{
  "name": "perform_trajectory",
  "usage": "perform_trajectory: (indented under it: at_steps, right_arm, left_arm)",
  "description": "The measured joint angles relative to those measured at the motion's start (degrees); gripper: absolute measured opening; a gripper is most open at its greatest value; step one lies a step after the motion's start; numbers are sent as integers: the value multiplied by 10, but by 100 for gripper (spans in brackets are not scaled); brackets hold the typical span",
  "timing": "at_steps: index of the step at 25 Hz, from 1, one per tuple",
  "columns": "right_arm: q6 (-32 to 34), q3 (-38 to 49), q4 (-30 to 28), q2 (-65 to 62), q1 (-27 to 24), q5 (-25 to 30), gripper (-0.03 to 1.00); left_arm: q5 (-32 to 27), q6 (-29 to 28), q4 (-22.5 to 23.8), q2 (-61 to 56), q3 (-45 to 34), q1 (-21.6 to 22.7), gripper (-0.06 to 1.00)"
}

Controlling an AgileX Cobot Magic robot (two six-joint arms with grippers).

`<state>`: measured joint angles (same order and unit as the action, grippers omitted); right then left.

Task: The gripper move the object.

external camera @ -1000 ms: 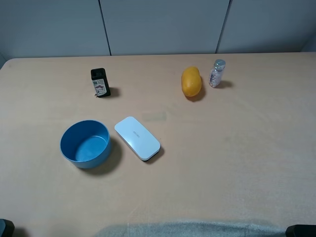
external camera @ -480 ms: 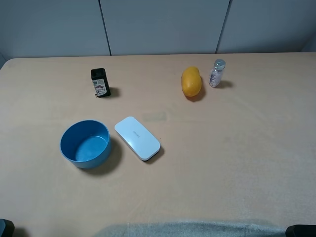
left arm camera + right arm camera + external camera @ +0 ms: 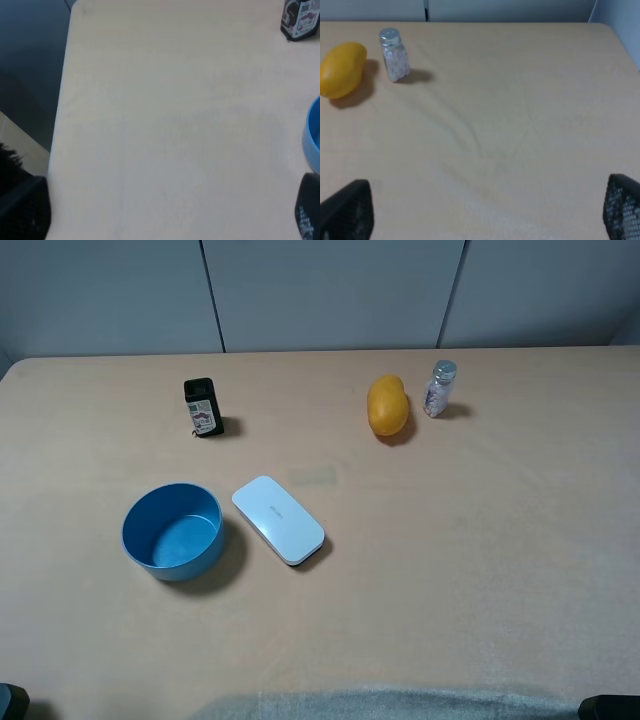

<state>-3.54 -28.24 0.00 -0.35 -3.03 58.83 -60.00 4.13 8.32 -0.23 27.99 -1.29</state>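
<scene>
High overhead view (wrists low, forward-facing)

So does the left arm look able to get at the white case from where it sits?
Probably yes: the white case lies flat and uncovered; only the blue bowl stands close beside it.

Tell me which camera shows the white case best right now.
The exterior high view: the white case lies there whole and unobstructed, flat on the table just right of the blue bowl. Neither wrist view shows it; the left wrist catches only the bowl's edge.
</scene>
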Motion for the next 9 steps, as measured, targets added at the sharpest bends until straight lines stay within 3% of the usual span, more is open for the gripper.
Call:
perform_trajectory:
  at_steps: [9]
  right_arm:
    - [0, 0, 0, 0, 0, 0, 69]
  left_arm:
    - [0, 0, 0, 0, 0, 0, 98]
